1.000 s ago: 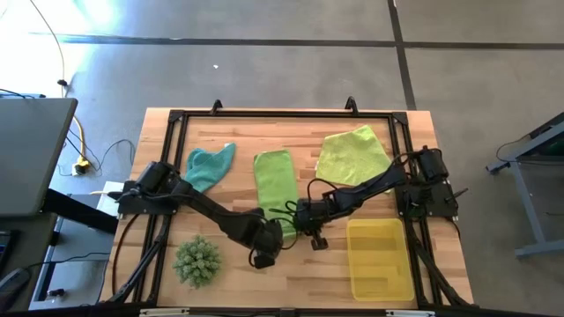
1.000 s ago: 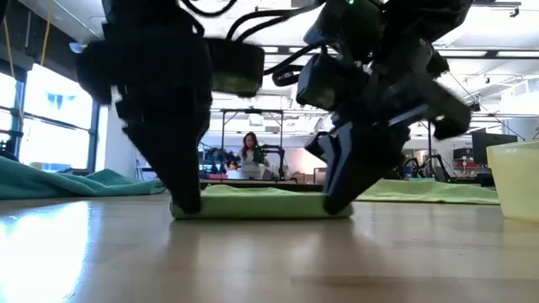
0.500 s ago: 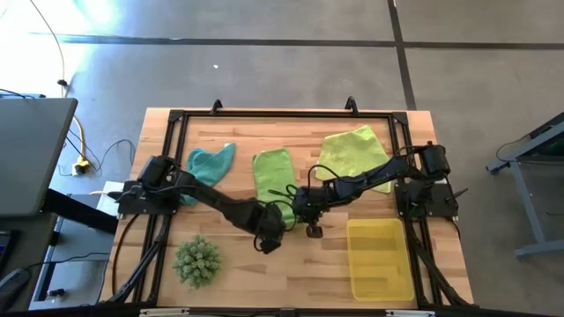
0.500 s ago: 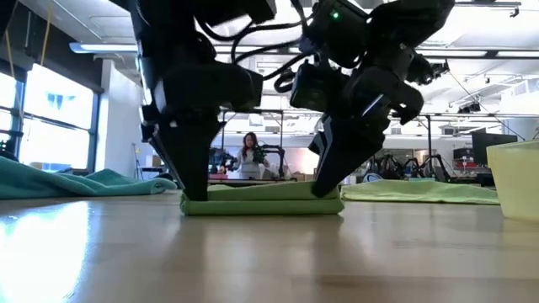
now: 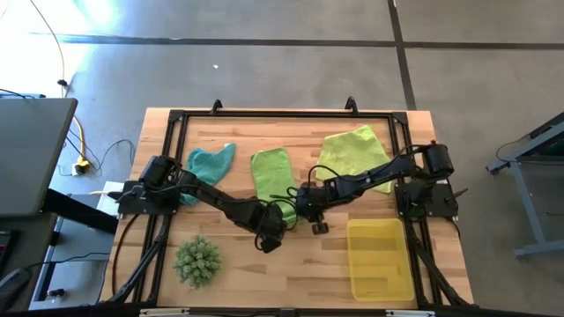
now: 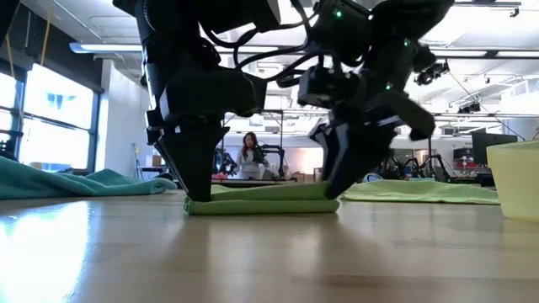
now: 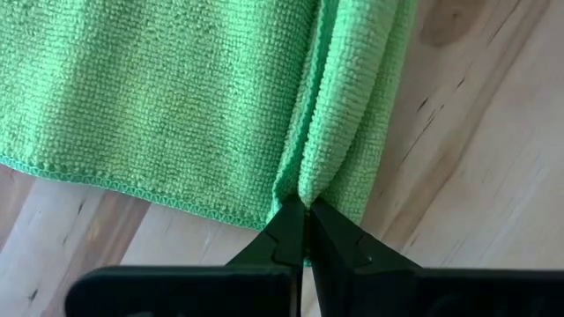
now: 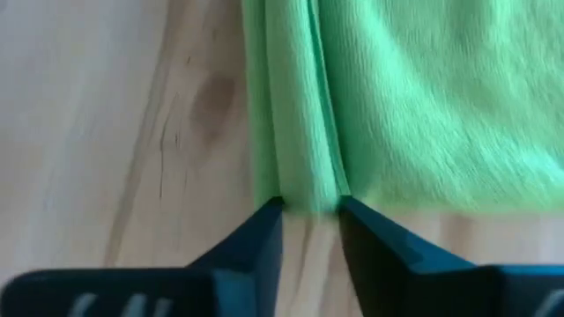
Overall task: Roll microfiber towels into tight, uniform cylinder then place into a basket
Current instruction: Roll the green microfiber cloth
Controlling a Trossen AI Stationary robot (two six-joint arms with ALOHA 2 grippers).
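Observation:
The bright green towel (image 5: 272, 174) lies flat at mid-table, with its near end turned over into a low roll (image 6: 261, 202). My left gripper (image 7: 305, 211) is shut on the roll's left end. My right gripper (image 8: 310, 211) is open at the roll's right end (image 8: 300, 176), one fingertip on either side of it; I cannot tell whether they touch it. The teal towel (image 5: 210, 165) lies crumpled at the far left. The pale yellow-green towel (image 5: 352, 154) lies spread at the far right. The basket (image 5: 381, 275) stands at the near right. My left gripper pinches the left end of the rolled fold (image 7: 310, 180) between its two fingers, several layers together. The fingers come from above, pointing steeply down. The roll rests on the table and the remaining cloth lies flat beyond it.
A spiky green plant-like ball (image 5: 197, 261) sits near the table's near left corner. A black frame (image 5: 282, 114) runs around the work area. Bare wood lies between the roll and the near edge.
Both grippers have gone a little toward the table's far edge. The bright green towel's near end has rolled over with them, while the far part of the towel has stayed flat in place.

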